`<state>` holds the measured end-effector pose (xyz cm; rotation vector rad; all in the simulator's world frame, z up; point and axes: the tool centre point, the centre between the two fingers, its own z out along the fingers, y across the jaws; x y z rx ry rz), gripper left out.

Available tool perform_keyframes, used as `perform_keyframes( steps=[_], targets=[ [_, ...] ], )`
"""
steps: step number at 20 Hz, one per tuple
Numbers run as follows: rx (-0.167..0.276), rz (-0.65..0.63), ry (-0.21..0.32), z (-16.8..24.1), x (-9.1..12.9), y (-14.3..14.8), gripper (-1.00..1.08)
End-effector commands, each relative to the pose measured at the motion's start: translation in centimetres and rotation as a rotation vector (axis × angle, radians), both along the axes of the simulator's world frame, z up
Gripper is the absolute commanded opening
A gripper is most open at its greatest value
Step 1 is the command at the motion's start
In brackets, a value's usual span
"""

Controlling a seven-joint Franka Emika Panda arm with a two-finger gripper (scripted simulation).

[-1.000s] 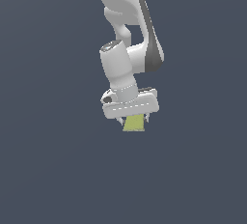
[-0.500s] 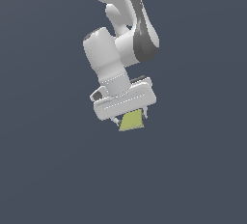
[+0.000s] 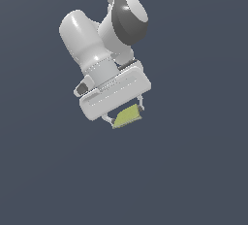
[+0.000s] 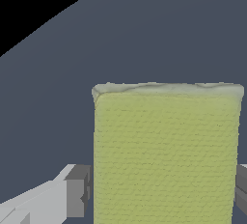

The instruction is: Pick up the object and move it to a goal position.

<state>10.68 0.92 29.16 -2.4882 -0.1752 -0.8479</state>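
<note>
The object [image 3: 127,116], a small olive-yellow-green block with flat faces, hangs tilted beneath the white hand of the arm. My gripper [image 3: 127,118] is shut on it, one thin finger at each side. The block is narrower than the hand above it. In the wrist view the object [image 4: 166,155] fills much of the picture, with a grey fingertip [image 4: 77,191] pressed against one side and the other pad [image 4: 242,185] at the picture's edge. No goal marker shows in either view.
Plain dark grey-blue ground lies behind everything in the exterior view. The arm's white and grey links [image 3: 114,20] reach up out of that view. A black area fills one corner of the wrist view.
The arm has swung toward the exterior view's left and closer to the camera, tilting the hand. The block stays clamped between the fingers.
</note>
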Motion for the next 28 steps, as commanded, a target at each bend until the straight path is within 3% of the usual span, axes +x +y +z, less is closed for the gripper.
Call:
perform_keyframes(
  steps=[1, 16, 22, 28],
  targets=[
    [0.023, 0.032, -0.046, 2.0, 0.5, -0.6, -1.00],
    [0.174, 0.243, -0.321, 13.8, 2.0, -5.3, -1.00],
    [0.213, 0.298, -0.386, 16.6, 2.1, -6.6, -1.00],
    [0.232, 0.325, -0.415, 17.9, 2.1, -7.3, -1.00]
  ],
)
